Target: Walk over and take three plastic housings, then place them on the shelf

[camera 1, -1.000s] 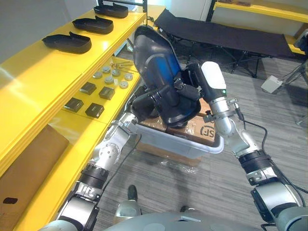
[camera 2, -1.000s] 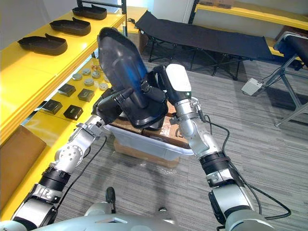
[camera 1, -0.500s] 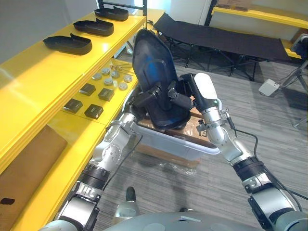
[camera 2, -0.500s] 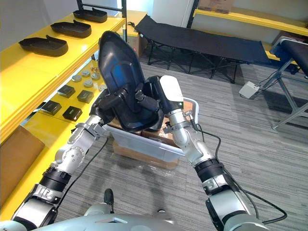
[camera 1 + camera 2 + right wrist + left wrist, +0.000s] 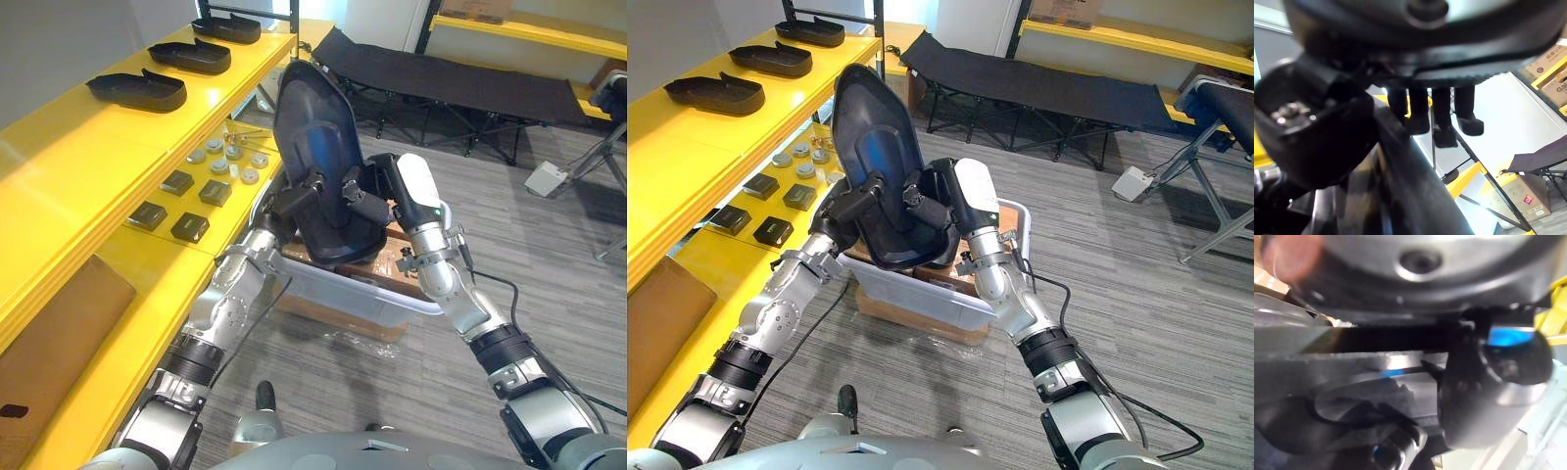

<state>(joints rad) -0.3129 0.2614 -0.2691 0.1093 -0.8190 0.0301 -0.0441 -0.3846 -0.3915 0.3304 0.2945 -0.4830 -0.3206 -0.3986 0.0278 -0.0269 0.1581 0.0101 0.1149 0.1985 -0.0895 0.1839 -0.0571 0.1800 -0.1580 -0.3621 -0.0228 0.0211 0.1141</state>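
A large black plastic housing stands almost upright in the air over a translucent bin. My left hand grips its lower left part and my right hand grips its lower right edge. In the left wrist view the thumb presses on the housing's rim. In the right wrist view the fingers and thumb pinch the rim. Three more black housings lie in a row on the top yellow shelf at the left.
Cardboard boxes fill the bin, which sits on a flat carton on the floor. The lower shelf board holds round metal discs and dark square blocks. A black folding cot stands behind, with grey floor to the right.
The housing has tipped more upright and my right hand has sunk a little toward the bin. Both hands keep their hold.
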